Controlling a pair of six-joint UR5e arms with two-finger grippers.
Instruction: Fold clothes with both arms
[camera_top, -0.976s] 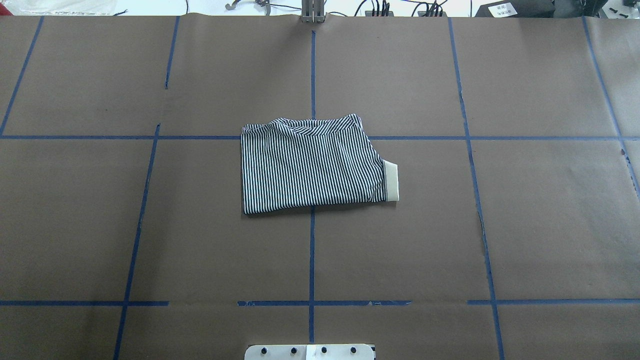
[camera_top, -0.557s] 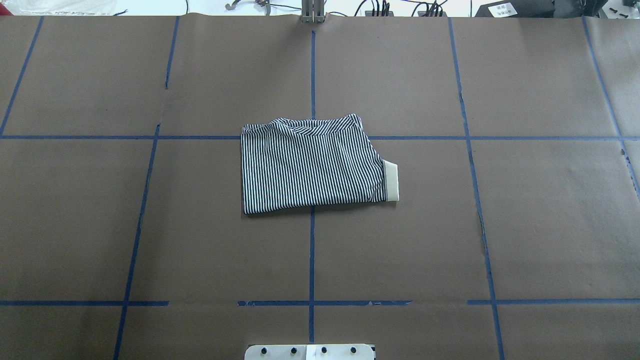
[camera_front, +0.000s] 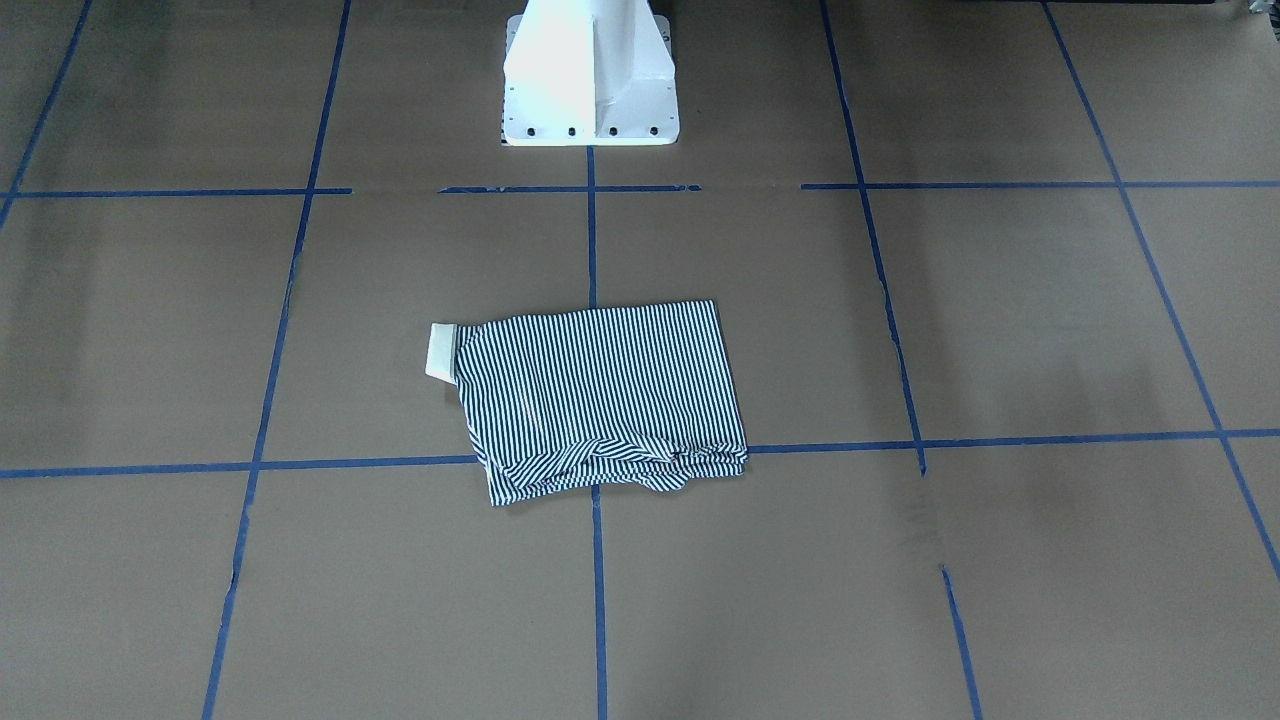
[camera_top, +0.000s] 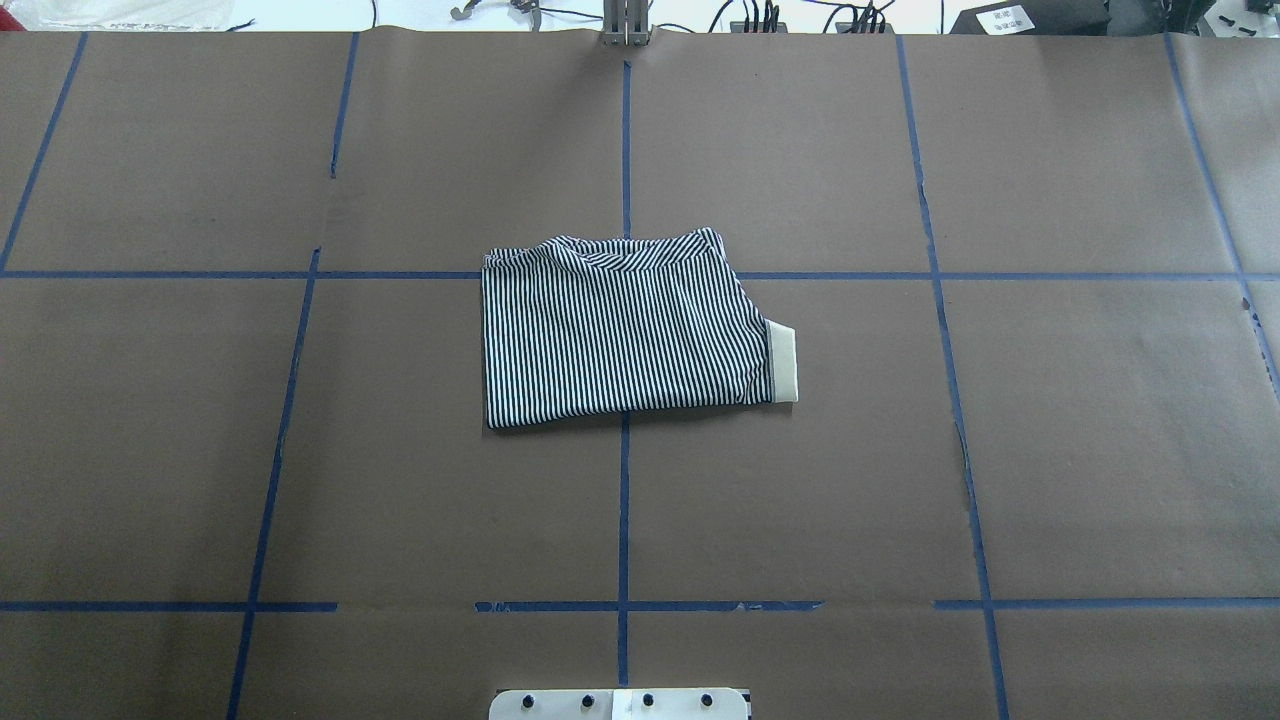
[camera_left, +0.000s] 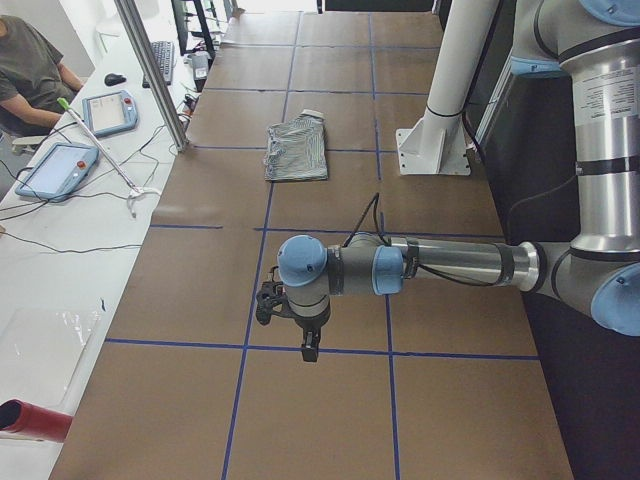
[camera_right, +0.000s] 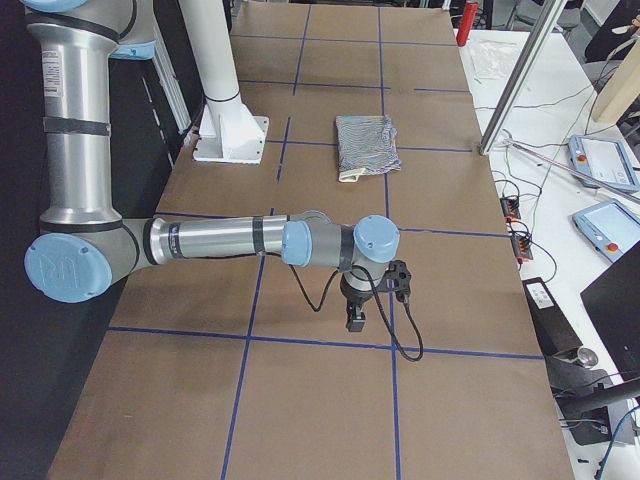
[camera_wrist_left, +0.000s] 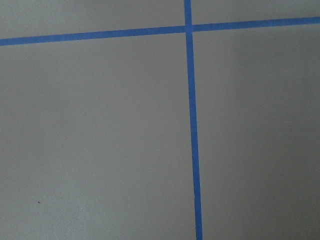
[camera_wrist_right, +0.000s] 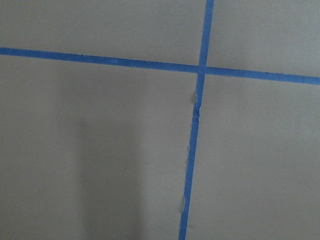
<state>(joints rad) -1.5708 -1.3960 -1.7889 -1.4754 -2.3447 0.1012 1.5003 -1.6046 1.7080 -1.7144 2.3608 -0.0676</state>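
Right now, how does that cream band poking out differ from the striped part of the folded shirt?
The cream band is plain; the striped part carries thin navy-and-white lines. The cream band is a narrow strip, the striped part a broad folded panel. The cream band lies smooth, sticking out on the robot's right, while the striped part is rumpled along its far edge. Both rest on the brown-papered table.
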